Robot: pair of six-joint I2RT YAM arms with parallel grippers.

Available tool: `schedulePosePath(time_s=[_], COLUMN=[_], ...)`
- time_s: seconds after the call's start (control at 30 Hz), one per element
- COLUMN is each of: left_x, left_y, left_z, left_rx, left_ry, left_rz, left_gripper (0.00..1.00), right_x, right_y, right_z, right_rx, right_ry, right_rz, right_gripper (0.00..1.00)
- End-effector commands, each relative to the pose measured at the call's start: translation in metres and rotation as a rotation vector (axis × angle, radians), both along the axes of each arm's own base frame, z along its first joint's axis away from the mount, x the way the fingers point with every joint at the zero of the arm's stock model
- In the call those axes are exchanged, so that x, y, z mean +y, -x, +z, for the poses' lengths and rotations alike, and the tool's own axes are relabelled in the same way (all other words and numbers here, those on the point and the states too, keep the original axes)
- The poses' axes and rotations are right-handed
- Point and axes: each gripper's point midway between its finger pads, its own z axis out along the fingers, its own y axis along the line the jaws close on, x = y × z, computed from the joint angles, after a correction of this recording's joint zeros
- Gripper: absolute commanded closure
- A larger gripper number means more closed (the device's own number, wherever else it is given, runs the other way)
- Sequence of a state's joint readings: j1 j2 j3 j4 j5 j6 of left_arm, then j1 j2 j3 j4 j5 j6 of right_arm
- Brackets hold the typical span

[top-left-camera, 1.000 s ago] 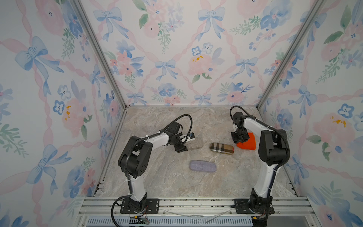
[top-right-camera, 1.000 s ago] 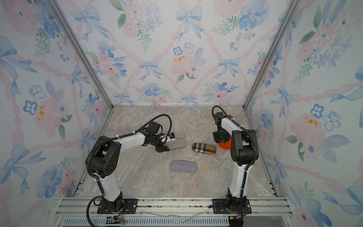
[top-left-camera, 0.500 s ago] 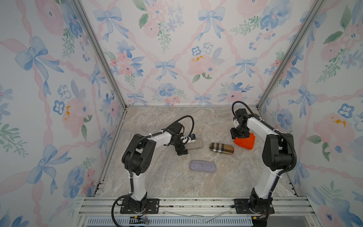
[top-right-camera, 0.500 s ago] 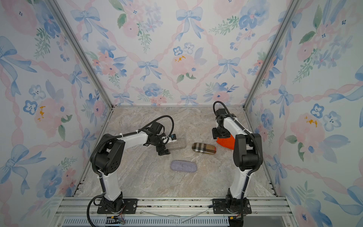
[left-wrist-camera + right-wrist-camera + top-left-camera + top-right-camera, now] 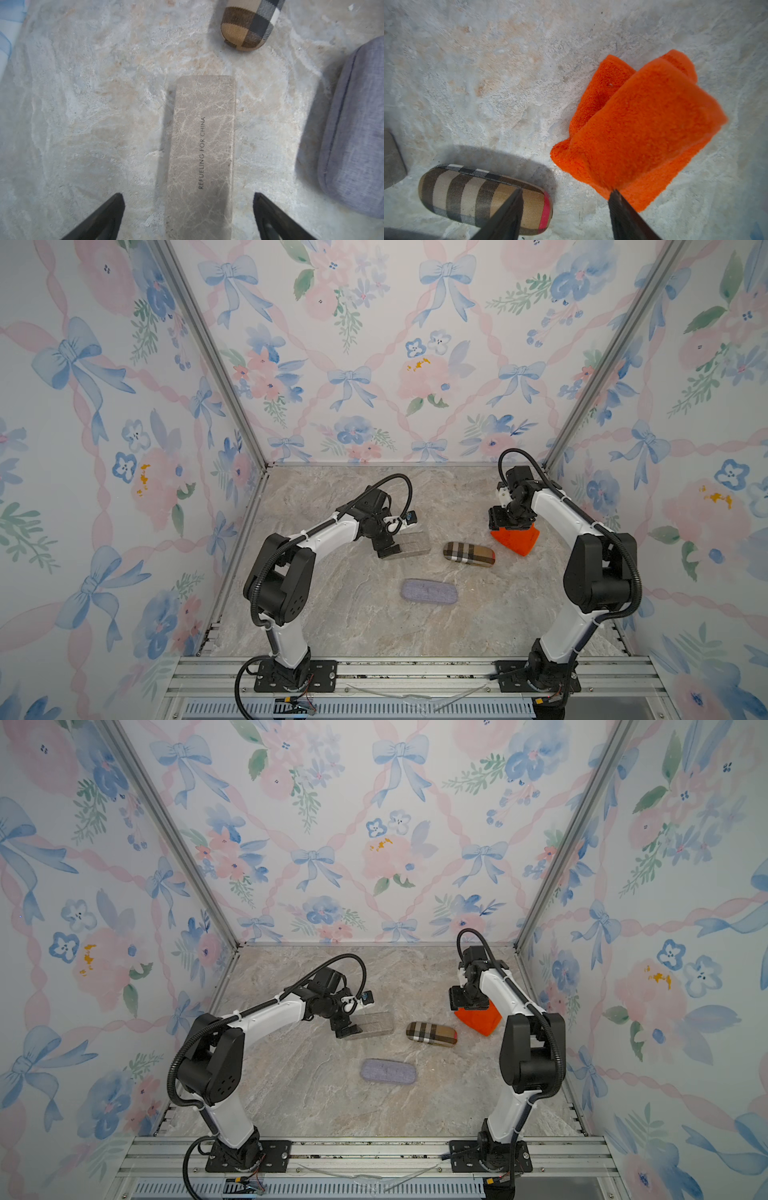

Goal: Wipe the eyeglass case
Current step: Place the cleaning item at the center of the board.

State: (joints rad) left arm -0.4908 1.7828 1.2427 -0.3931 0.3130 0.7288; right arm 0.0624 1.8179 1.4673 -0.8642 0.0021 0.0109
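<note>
Three eyeglass cases lie on the marble floor: a flat marbled grey-brown one (image 5: pixel 409 544) (image 5: pixel 203 145), a plaid one (image 5: pixel 468 554) (image 5: pixel 483 195) and a lavender fabric one (image 5: pixel 429 590) (image 5: pixel 357 135). My left gripper (image 5: pixel 388 549) (image 5: pixel 189 197) is open and straddles the near end of the marbled case, its fingers clear of both sides. A folded orange cloth (image 5: pixel 517 541) (image 5: pixel 643 124) lies at the right. Over the cloth's edge my right gripper (image 5: pixel 509 522) (image 5: pixel 565 191) stands open, with bare floor between its fingers and one fingertip (image 5: pixel 614 195) above the cloth.
Flowered walls close in the left, back and right sides, with metal posts in the back corners (image 5: pixel 266 464). The plaid case lies between the marbled case and the cloth. The lavender case is nearer the front rail (image 5: pixel 395 668).
My left gripper has opened and let go of the marbled case, which now lies flat. The right gripper's jaws have widened over the orange cloth, and the cloth has shifted shape.
</note>
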Motion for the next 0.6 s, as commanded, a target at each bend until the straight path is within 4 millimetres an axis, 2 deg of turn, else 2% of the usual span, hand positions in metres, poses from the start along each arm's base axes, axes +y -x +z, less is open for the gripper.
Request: schedulePosePath(time_s=[0.0,0.13,0.27,0.37,0.47,0.57], left_x=[-0.006,-0.015,-0.032,-0.046,-0.059,-0.067], left_y=[0.008,0.008,0.012,0.018,0.019,0.013], left_z=[0.019,0.035,0.053,0.06,0.066,0.075], left_rx=[0.022,0.03,0.028,0.015,0.017,0.053], left_ry=[0.04,0.087,0.139,0.157,0.192,0.267], left_rz=[0.011,0.046,0.041,0.037,0.059,0.151], left_gripper=[0.02,0.02,0.02,0.02,0.02,0.02], right_x=[-0.001,0.001,-0.003,-0.011,-0.015,-0.015], right_y=[0.002,0.006,0.016,0.019,0.024,0.021], right_z=[0.014,0.02,0.025,0.021,0.01,-0.002], right_rx=[0.01,0.033,0.067,0.075,0.114,0.079], right_ry=[-0.016,-0.033,-0.018,-0.021,-0.054,-0.119], right_rz=[-0.011,-0.006,-0.006,-0.037,-0.063,-0.104], right_gripper=[0.33,0.35,0.41,0.5,0.69,0.8])
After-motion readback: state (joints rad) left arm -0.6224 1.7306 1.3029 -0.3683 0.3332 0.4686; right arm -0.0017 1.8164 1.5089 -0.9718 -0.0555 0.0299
